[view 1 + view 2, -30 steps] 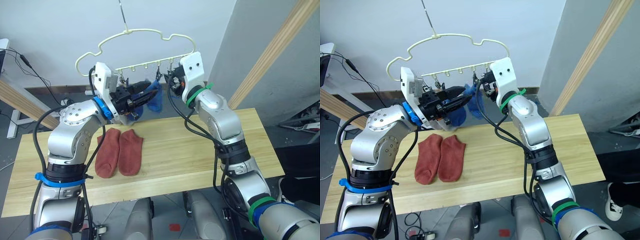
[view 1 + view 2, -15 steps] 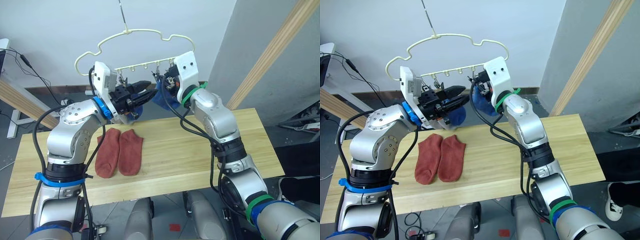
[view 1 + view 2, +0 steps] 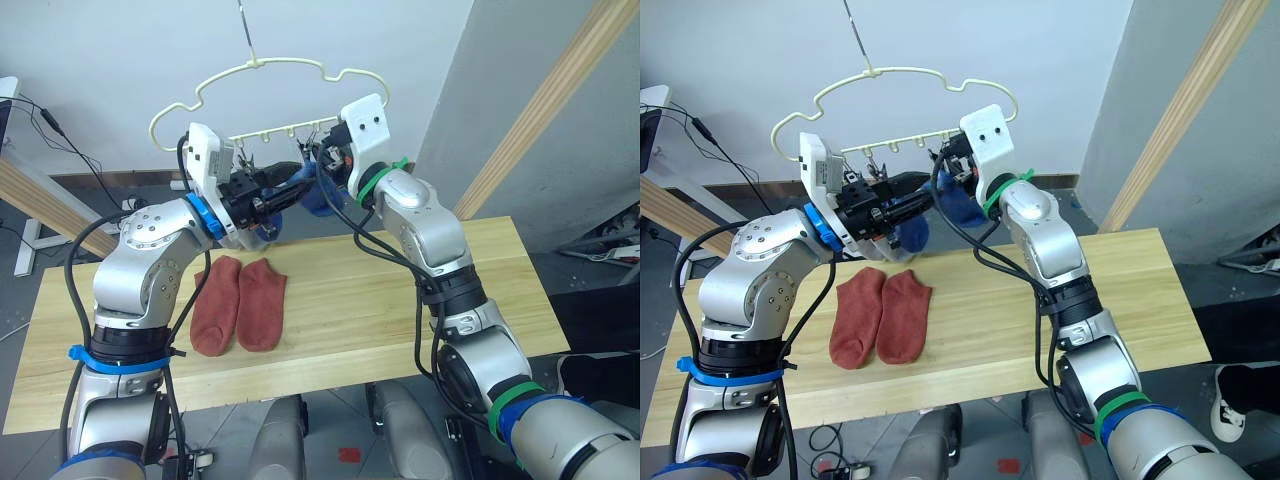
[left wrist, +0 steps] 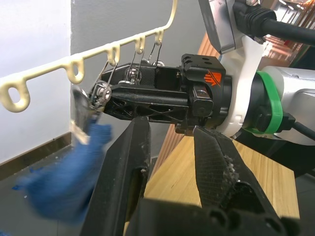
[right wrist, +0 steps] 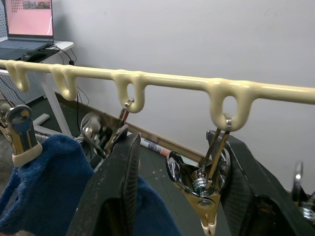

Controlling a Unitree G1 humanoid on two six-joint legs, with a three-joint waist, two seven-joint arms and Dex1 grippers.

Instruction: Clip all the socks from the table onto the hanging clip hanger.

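The pale yellow clip hanger [image 3: 270, 75] hangs above the table [image 3: 400, 290]. Two rust-red socks [image 3: 240, 305] lie side by side on the left part of the table. A blue sock [image 3: 958, 205] hangs from a clip [image 5: 19, 132], and a second blue sock [image 3: 912, 232] hangs lower, behind my left gripper. My left gripper [image 4: 172, 130] is open and holds nothing, just under the row of clips. My right gripper [image 5: 179, 147] is open too, its fingers on either side of a metal clip [image 5: 199, 191]. The two grippers face each other closely.
A slanted wooden pole [image 3: 550, 100] rises at the right behind the table. Another wooden beam [image 3: 40, 200] runs at the far left. A desk with a laptop [image 5: 27, 24] stands by the wall, and cables lie on the floor.
My right gripper has moved left along the row of clips, toward my left gripper. The left arm has hardly moved.
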